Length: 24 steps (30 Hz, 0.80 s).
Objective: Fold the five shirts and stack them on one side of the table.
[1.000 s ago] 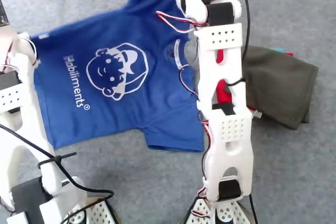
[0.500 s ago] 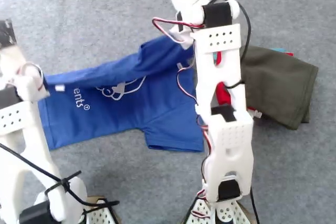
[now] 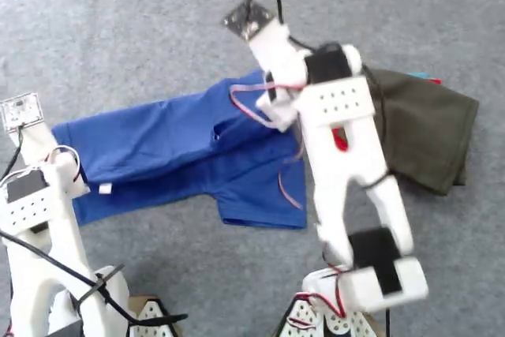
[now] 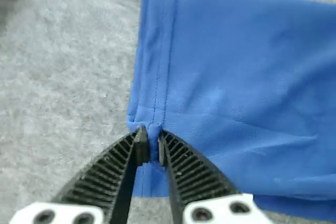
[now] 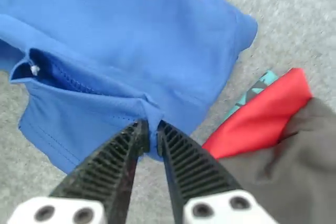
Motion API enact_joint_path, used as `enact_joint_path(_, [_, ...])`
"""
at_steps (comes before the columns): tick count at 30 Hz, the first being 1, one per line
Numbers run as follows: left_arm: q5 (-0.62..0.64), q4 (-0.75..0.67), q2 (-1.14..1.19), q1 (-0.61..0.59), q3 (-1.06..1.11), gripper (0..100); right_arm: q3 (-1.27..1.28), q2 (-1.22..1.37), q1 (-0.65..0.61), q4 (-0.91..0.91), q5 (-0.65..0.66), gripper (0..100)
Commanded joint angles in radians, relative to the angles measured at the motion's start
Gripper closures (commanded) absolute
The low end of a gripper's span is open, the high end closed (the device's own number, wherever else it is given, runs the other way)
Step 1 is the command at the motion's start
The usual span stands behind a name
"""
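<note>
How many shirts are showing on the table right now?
4: blue shirt mid-table; beside it a dark shirt lying over a red shirt and a teal shirt. More may be hidden underneath.

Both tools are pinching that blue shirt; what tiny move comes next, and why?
Probably keep both closed and bring the held edges further toward the front and down to the table. The left tool and right tool each pinch an edge of the blue shirt, and those edges are still in the air, so this fold is still being laid.
</note>
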Motion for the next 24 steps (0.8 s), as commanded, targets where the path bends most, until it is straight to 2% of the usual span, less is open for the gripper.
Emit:
enact_joint_path(1, [-0.009,0.037,-0.044,0.022,0.007,97,0.295,-0.18,0.003,-0.15,-0.014,98.4])
enact_joint_path(6, [-0.008,0.049,-0.06,0.09,0.058,97,0.57,-0.352,0.018,-0.264,-0.015,98.4])
enact_joint_path(10, [-0.008,0.048,-0.06,0.097,0.091,97,0.688,-0.437,0.046,-0.29,-0.035,98.4])
enact_joint_path(17, [-0.006,0.055,-0.058,0.093,0.107,97,0.846,-0.522,0.052,-0.322,-0.034,98.4])
enact_joint_path(24, [-0.002,0.086,-0.06,0.071,0.124,97,0.874,-0.596,0.055,-0.302,-0.034,98.4])
